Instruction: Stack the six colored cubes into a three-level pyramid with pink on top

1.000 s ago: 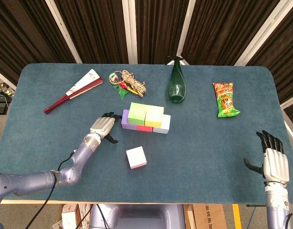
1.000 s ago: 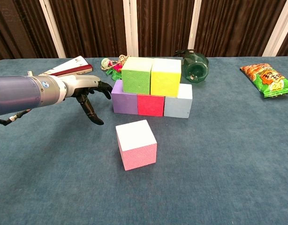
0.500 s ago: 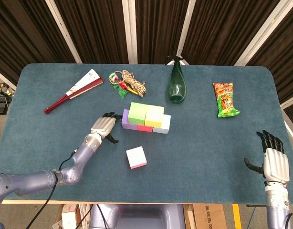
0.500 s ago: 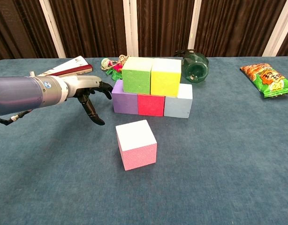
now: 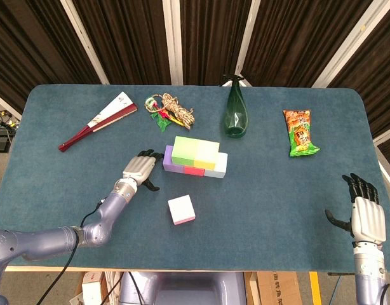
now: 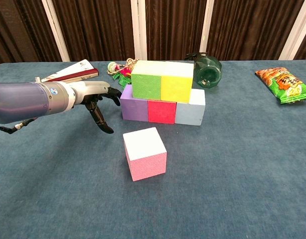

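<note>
On the blue table, beside the purple cube, our left hand hangs empty with fingers spread, touching or nearly touching it; we cannot tell which. Our right hand rests well apart at the near right corner, fingers apart, holding nothing. We judge the risk is a nudge: the five-cube stack has green and yellow perched on purple, red and pale blue, and a sideways push could shift them. The pink cube sits alone nearer us, white on top, pink-sided.
</note>
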{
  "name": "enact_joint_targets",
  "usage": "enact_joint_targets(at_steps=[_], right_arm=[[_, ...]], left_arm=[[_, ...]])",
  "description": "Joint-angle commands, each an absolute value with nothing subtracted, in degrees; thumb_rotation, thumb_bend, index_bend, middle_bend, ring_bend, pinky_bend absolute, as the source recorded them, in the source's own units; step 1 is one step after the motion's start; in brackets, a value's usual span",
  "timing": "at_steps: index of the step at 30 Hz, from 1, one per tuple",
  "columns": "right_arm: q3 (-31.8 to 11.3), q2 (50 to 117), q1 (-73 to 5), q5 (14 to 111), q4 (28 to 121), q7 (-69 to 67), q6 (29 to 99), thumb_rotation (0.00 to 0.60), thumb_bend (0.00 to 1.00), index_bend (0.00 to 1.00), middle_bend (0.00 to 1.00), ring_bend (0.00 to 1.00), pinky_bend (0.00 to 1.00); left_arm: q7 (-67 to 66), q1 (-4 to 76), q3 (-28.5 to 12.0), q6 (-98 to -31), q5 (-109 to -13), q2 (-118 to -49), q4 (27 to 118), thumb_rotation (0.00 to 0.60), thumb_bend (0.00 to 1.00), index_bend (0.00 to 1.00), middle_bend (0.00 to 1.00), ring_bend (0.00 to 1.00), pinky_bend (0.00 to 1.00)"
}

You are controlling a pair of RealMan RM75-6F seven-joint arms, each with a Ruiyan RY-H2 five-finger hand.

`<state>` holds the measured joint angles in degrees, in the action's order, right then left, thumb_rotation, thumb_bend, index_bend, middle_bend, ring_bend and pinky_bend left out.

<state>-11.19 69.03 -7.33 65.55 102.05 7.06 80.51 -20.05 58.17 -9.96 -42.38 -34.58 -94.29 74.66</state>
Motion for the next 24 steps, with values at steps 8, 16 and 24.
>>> enact_joint_targets(at_steps=[8,16,24], right_arm=[[-11.2,69.0,-7.3,65.6,102.1,6.9,80.5,0.6,0.27,0.15,0.1,0.08,0.01],[-11.3,68.9,-7.3,65.5,102.0,6.8,80.6,0.6,0.27,0.15,0.1,0.08,0.01],[-11.2,69.0,-7.3,65.5,102.2,6.9,80.5,0.6,0.27,0.15,0.1,0.08,0.01]], left_arm=[[-20.2,58.4,-10.0,-42.2,-34.3,-94.8,74.4,0.6,0.2,0.15,0.13,0.0,0.0],[-20.5,58.5,-9.9,-42.2,-34.0,-94.8,74.3,0.6,0.2,0.15,0.13,0.0,0.0],[-22.4,58.0,-9.5,-45.0,-33.6,-93.1,75.3,0.6,0.2,0.15,0.12,0.0,0.0]])
